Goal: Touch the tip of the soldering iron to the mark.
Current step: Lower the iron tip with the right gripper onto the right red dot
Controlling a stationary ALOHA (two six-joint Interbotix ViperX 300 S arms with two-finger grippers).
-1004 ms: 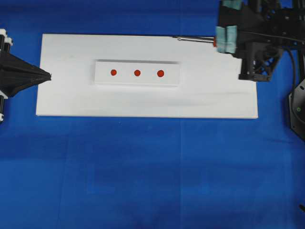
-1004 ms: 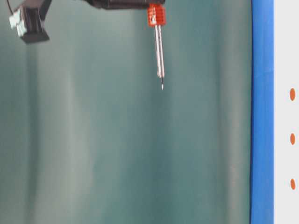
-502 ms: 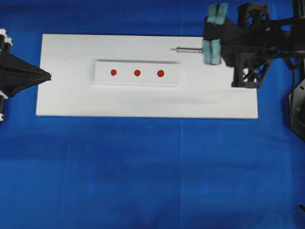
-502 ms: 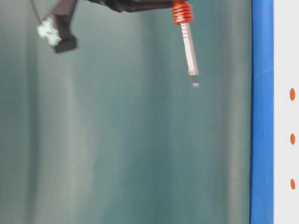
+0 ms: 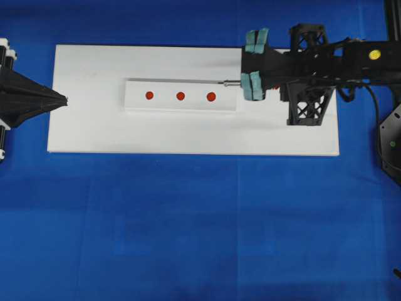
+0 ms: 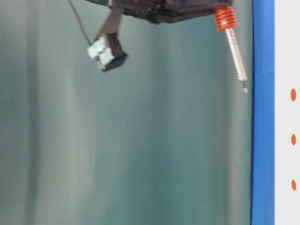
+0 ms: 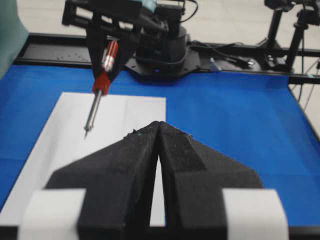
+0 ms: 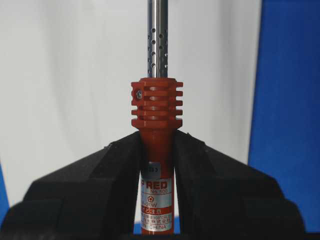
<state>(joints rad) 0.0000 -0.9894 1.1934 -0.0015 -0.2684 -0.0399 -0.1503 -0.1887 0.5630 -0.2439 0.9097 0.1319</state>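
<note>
Soldering iron (image 8: 156, 150) clamped tight in right claw (image 8: 156, 170), tip seemingly airborne.

We saw the strip (image 5: 180, 96) lying on the board (image 5: 188, 135), three marks (image 5: 180, 96) along it, the iron (image 5: 232, 82) just right of it.

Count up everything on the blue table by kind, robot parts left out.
Red marks: 3
White strip bearing the marks: 1
White board: 1
Soldering iron: 1
Total: 6
</note>
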